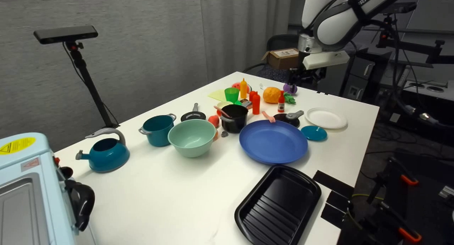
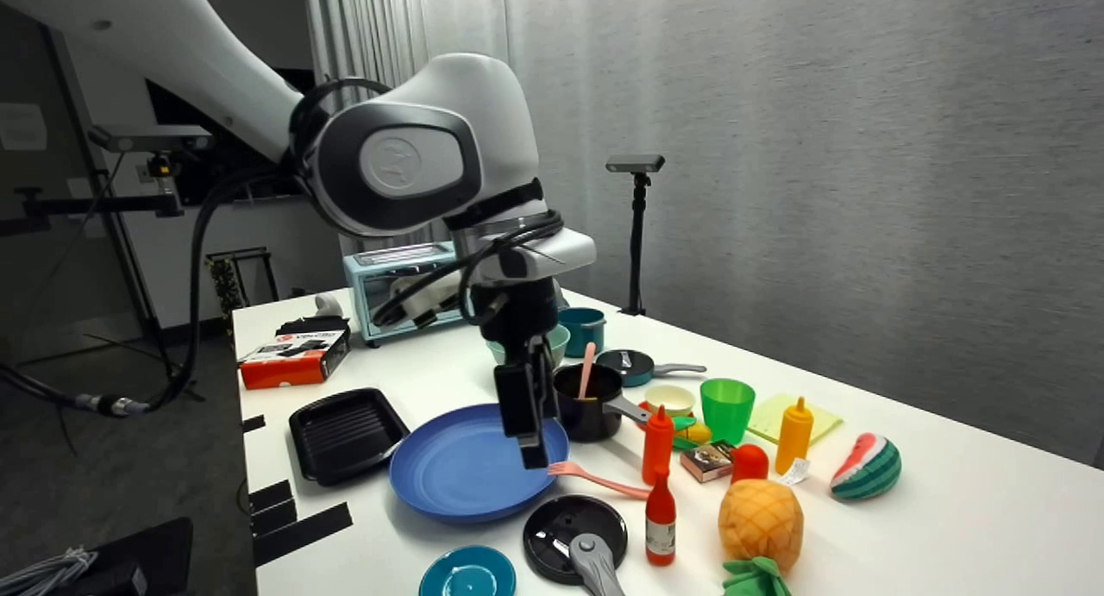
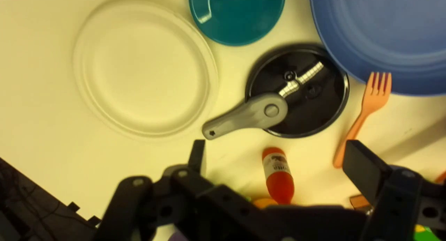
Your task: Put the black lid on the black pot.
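The black lid point(image 1: 286, 119) lies flat on the white table beside the blue plate, in both exterior views point(image 2: 562, 522) and the wrist view point(image 3: 313, 105). A grey handle piece point(image 3: 247, 113) overlaps its edge. The black pot point(image 1: 237, 118) stands upright behind the blue plate, with a pink utensil inside; it also shows in an exterior view point(image 2: 582, 415) and is out of the wrist view. My gripper point(image 3: 275, 152) is open and empty, its fingers wide apart. In both exterior views point(image 1: 304, 82) point(image 2: 530, 428) it hangs above the table. In the wrist view the lid is just beyond the fingertips.
The blue plate point(image 3: 386, 35), teal lid point(image 3: 237, 14) and white plate point(image 3: 143, 66) surround the black lid. A red sauce bottle point(image 3: 278, 173) and pink fork point(image 3: 374, 98) are close by. A pineapple point(image 2: 761, 523), red bottle point(image 2: 657, 445) and green bowl point(image 1: 191, 135) also stand there.
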Available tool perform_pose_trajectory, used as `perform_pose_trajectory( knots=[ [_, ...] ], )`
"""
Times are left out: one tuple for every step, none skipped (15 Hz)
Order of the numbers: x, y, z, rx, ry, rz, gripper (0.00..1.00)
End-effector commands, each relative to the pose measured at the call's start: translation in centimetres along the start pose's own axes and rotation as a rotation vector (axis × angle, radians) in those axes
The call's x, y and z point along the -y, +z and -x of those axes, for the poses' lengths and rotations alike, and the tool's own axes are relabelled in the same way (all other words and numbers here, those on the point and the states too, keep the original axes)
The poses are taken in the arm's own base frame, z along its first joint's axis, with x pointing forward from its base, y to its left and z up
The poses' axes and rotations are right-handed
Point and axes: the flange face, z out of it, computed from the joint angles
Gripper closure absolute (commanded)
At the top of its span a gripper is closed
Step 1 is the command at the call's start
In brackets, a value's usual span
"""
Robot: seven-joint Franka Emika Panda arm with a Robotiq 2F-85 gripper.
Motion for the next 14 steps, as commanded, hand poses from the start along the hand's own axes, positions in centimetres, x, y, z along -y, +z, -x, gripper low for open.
perform_pose_trajectory(
  knots=[
    [3.8,1.2,-4.5,-0.063,0.012,-0.045,0.0],
    [5.1,1.8,-5.1,-0.059,0.019,-0.06,0.0],
    [6.1,2.4,-5.5,-0.049,0.028,-0.067,0.0],
    [7.0,3.1,-5.8,-0.031,0.035,-0.074,0.0],
    [7.6,3.9,-6.0,-0.01,0.043,-0.081,0.0],
    [8.2,4.7,-6.1,0.016,0.048,-0.092,0.0],
    [8.7,5.6,-6.2,0.042,0.054,-0.099,0.0],
    [9.1,6.4,-6.3,0.055,0.062,-0.1,0.0],
    [9.5,7.1,-6.5,0.069,0.069,-0.097,0.0],
    [9.8,7.8,-6.6,0.082,0.075,-0.096,0.0],
    [10.0,8.4,-6.8,0.094,0.08,-0.099,0.0],
    [10.0,8.8,-7.0,0.108,0.086,-0.1,0.0],
    [10.2,9.2,-7.1,0.117,0.09,-0.101,0.0],
    [10.5,9.4,-7.3,0.124,0.089,-0.102,0.0]
  ],
)
